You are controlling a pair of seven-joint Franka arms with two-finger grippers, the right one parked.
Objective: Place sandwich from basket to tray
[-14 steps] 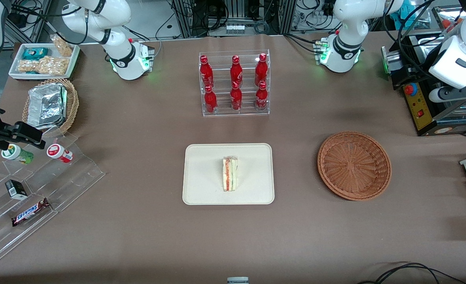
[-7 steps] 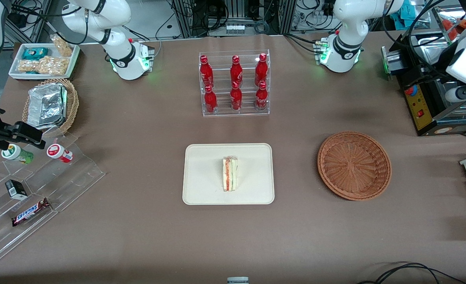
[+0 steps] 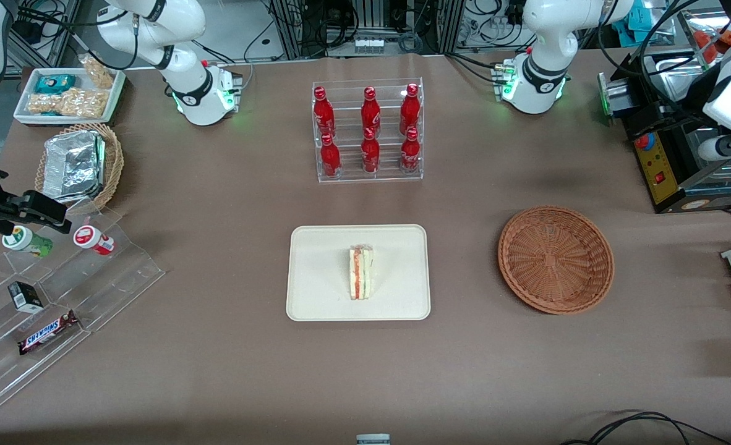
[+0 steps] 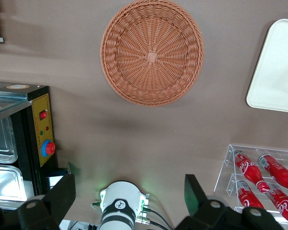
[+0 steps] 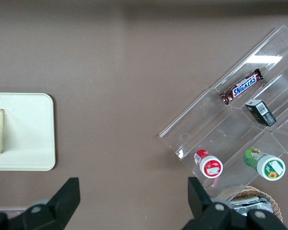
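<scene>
Although the task names the basket as its source, the sandwich (image 3: pixel 360 272) is catalogued standing on the tray (image 3: pixel 316 290), near its middle, cut face up.

Item 1, sandwich: triangular wedge, white bread, orange-red and green filling stripes. Judged light, soft and easily crushed; layers liable to slide apart. Best taken across the two flat bread faces, low on the wedge, with gentle pressure.

Item 2, tray: cream-white, rectangular, rounded corners, low rim, matte and rigid-looking.

Item 3, basket (image 3: pixel 555 259): round, shallow, reddish-brown woven wicker, radial weave; nothing in it. Lies well apart from the tray, toward the working arm's end of the bench (image 3: pixel 217 371).

Item 4, gripper (image 4: pixel 127 201): raised high above the bench at the working arm's end, near its own base, clear of basket and tray. Fingers (image 4: pixel 62 194) spread wide, released, grasping nothing.

Item 5, acrylic rack of red bottles (image 3: pixel 368 130): glossy, upright, farther from the front camera than the tray.

Placement judged complete.
</scene>
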